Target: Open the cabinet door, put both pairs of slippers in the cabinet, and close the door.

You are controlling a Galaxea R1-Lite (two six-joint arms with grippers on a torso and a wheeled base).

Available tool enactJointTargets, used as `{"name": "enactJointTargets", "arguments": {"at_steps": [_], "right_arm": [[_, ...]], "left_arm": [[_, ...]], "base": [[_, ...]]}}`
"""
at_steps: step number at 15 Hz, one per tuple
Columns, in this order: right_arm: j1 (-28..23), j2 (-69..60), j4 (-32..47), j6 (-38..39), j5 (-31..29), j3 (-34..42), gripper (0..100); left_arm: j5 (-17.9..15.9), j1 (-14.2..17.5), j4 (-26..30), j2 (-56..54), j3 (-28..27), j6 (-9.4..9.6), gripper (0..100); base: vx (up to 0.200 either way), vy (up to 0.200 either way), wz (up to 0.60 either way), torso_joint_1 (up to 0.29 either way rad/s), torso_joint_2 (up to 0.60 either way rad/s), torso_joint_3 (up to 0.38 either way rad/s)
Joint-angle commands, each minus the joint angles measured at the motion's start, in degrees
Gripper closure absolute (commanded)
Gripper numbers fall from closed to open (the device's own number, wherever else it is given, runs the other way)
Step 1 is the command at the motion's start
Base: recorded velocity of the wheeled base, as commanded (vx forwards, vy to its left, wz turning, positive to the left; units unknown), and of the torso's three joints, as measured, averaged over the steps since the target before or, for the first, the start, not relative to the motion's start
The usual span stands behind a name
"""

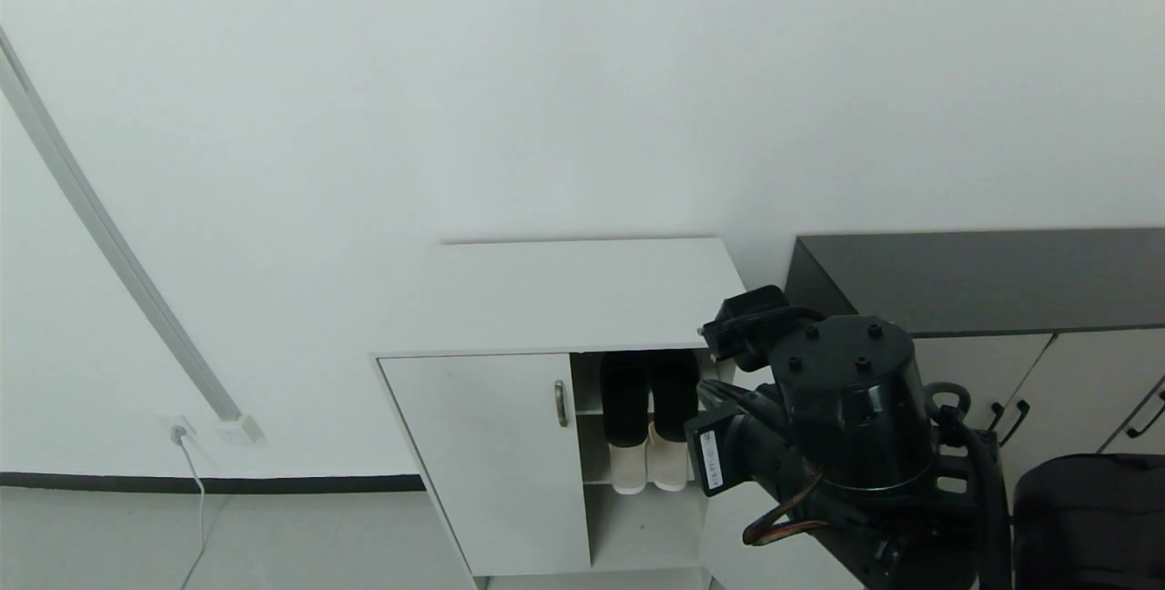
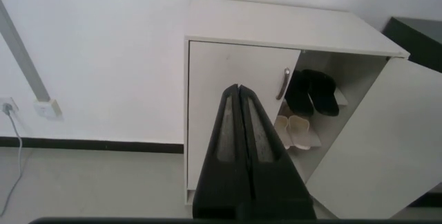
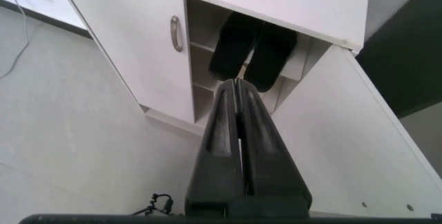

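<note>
jaws on both arms pressed shut and empty, as black slippers and white slippers already sit shelved inside the cabinet, its right door open, likely awaiting closing.

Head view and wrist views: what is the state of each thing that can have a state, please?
Left door of the white cabinet, with metal handle: closed.
Right door of the white cabinet: swung open.
Pair of black slippers: inside, on the upper shelf.
Pair of cream slippers: inside, on the shelf below.
Left gripper: shut, empty.
Right gripper: shut, empty.
White cable plug: plugged into the wall socket.
</note>
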Motion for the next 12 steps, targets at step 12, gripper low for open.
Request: {"name": "enactJointTargets", "arguments": {"at_steps": [12], "right_arm": [[-3.0, 0.4, -1.5, -0.7, 0.0, 0.3, 100]], "left_arm": [[0.0, 0.0, 0.0, 0.0, 0.0, 0.25, 100]], "base": [[0.000, 0.000, -0.40, 0.004, 0.00, 0.000]]}}
